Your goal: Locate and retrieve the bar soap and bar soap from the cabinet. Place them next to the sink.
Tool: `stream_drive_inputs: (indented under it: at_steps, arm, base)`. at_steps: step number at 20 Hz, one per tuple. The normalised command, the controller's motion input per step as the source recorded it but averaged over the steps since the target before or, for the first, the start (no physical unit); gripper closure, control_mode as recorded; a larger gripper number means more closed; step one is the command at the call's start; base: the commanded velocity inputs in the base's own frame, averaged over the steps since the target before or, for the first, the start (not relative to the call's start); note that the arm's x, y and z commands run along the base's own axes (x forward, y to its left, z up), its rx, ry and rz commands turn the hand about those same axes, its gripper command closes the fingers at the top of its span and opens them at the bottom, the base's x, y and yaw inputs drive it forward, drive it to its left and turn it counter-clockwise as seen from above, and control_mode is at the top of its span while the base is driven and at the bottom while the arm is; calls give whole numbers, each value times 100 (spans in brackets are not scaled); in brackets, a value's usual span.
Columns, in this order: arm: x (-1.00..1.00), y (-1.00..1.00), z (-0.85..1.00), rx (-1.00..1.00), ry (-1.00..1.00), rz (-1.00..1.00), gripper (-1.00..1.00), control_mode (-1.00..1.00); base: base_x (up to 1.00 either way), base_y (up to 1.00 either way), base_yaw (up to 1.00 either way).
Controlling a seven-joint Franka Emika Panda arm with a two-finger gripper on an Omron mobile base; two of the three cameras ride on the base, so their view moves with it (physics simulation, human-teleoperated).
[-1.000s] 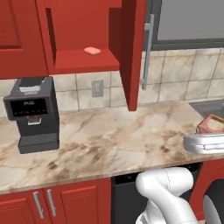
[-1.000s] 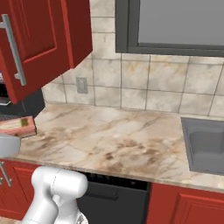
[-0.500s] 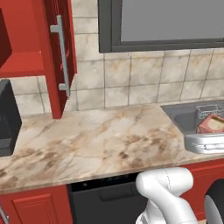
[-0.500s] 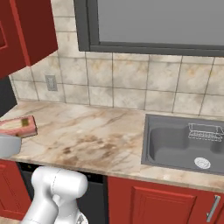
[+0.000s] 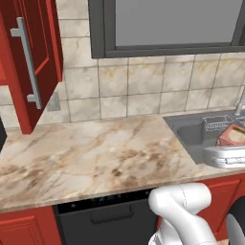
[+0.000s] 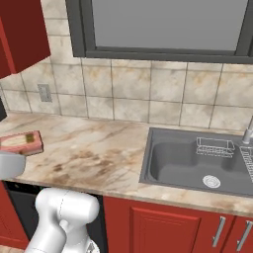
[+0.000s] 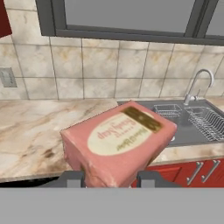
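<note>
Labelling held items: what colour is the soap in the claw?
Pink soap with a pale oval label and a dark stripe; hand view shows it best.

The pink bar soap [image 7: 119,146] with a pale oval label sits tilted between the pincer's [image 7: 110,179] two tips, held up. The grey sink [image 7: 183,124] lies farther ahead, to its right.

Matt pink bar soap [image 7: 118,146] with pale printed label, veined polished-marble counter [image 5: 91,153], dull grey steel sink [image 6: 183,163], shiny silver tap [image 7: 199,85], smooth red cabinet door [image 5: 36,57], brushed metal handle [image 5: 27,62], glazed beige tiles [image 6: 148,94]
</note>
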Motion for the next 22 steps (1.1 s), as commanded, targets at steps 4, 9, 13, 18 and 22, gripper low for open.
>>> stream_drive_inputs:
  at_steps: [4,9,13,18,22]
  arm:
    - [0,0,0,0,0,0,100,100]
    - [0,0,0,0,0,0,100,100]
    - [0,0,0,0,0,0,100,100]
    - [0,0,0,0,0,0,100,100]
    - [0,0,0,0,0,0,100,100]
  base:
    - [34,0,0]
    - [50,-2,0]
    - [41,-12,4]
    - [35,-18,4]
    - [3,-3,2]
